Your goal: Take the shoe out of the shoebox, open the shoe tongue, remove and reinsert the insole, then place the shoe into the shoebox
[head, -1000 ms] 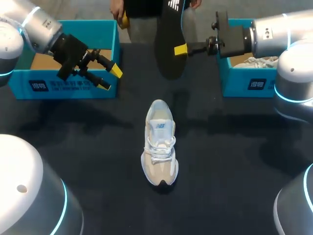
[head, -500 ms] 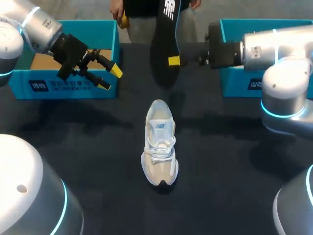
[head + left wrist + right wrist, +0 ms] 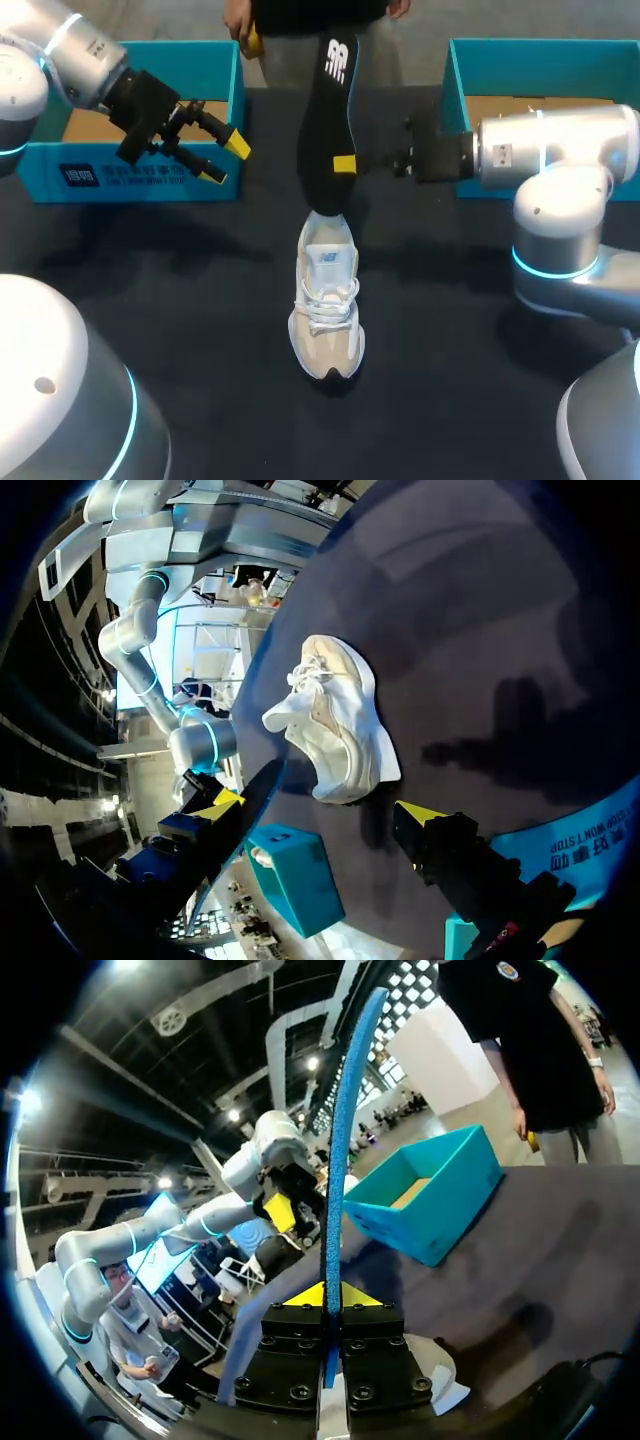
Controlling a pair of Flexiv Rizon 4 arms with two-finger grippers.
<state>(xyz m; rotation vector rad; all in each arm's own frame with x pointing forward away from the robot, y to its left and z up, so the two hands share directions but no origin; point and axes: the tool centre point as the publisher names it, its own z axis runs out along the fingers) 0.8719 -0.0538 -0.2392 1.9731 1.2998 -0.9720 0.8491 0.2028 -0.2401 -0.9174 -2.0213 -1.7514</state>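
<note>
A: State of the right gripper (image 3: 343, 164)?
B: Clamped on the insole (image 3: 325, 120), held upright. It has come left and down, so the insole's lower end is now at the heel of the shoe (image 3: 326, 300), mid-table.
A: Meaning?
B: Reinsertion looks imminent. The left gripper (image 3: 226, 158) is spread wide by the shoebox (image 3: 150, 180).

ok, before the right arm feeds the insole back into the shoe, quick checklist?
1. Grip: right gripper clamped on the insole: ok.
2. Aim: insole's lower end at the heel opening of the shoe: ok.
3. Pose: shoe upright on the table: ok.
4. Opening: tongue pulled back enough: cannot tell.
5. Clearance: left gripper open, away from the shoe, by the left shoebox: ok.
</note>
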